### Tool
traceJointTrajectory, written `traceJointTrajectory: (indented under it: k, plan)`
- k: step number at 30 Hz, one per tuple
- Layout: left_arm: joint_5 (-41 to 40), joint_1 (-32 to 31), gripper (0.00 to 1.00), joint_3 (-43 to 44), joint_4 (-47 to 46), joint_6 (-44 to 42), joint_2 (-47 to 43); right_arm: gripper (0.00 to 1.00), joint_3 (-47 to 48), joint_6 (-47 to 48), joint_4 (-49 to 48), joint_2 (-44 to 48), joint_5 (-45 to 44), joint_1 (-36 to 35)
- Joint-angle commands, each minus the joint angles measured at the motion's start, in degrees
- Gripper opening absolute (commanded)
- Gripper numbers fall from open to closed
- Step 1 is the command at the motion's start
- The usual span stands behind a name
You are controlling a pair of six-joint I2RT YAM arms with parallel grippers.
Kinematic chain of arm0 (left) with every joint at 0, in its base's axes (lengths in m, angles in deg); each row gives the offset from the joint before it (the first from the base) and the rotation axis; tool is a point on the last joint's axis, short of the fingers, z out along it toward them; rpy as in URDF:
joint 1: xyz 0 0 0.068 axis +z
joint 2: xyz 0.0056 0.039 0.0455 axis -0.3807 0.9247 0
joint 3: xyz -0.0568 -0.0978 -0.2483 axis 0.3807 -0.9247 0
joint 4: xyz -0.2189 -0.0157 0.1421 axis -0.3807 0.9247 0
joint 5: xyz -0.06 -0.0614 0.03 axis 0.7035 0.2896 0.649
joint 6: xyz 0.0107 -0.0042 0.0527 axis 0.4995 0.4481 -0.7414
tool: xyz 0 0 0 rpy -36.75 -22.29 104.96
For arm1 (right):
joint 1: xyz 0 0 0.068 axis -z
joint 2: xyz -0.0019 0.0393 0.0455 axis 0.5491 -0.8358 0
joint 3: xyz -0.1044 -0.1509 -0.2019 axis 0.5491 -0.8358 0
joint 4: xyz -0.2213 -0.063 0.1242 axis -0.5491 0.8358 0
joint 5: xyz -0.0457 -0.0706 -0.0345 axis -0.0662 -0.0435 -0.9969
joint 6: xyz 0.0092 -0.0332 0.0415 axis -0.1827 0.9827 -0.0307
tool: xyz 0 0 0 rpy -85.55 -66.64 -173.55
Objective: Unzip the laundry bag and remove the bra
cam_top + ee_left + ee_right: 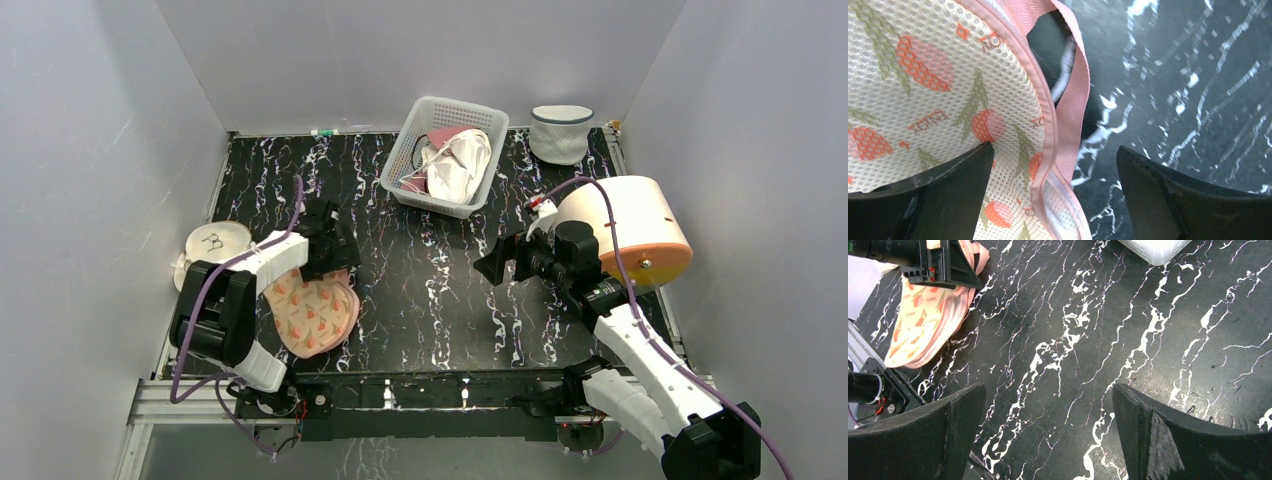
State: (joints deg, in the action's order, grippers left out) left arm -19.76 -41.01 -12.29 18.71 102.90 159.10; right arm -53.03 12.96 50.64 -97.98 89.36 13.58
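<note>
From above, the left arm covers the laundry bag's left edge and the left end effector hides its far end, so contact between them cannot be judged there. The left wrist view cuts the bag off at the left, top and bottom, and the gap beside the salmon zip trim is a strap loop with the table top showing through. Only a corner of the white basket enters the right wrist view; its garments, seen from above, are too tangled to sort.
</note>
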Motion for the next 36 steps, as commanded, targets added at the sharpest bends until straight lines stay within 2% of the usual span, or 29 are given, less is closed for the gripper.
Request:
traceJointTrajectory:
  k: [1,11,22,26,32,36]
  plan:
    - [-0.58,5.01,0.93,0.88,1.21,-2.71,-0.96,0.98,0.33,-0.12,-2.43,0.06,0.31,0.13]
    - [1.22,7.03,0.99,4.98,-2.44,-6.15,-4.82,0.98,1.18,-0.17,-1.55,-0.56,1.29,0.13]
    - [11.43,5.83,0.99,7.97,-5.77,-9.32,-14.73,0.98,3.41,-0.16,0.03,-1.58,-0.24,0.15]
    - [11.53,0.6,0.98,11.18,-8.21,-12.61,-16.56,0.98,6.0,-0.16,2.85,-0.23,-4.16,0.13]
    - [2.51,-14.43,0.98,17.51,-12.89,-20.96,-20.72,0.98,13.8,-0.47,9.73,3.14,-15.27,0.13]
    - [1.01,-16.19,0.98,18.98,-18.12,-22.75,-26.32,0.98,20.44,0.56,11.18,8.39,-18.5,0.17]
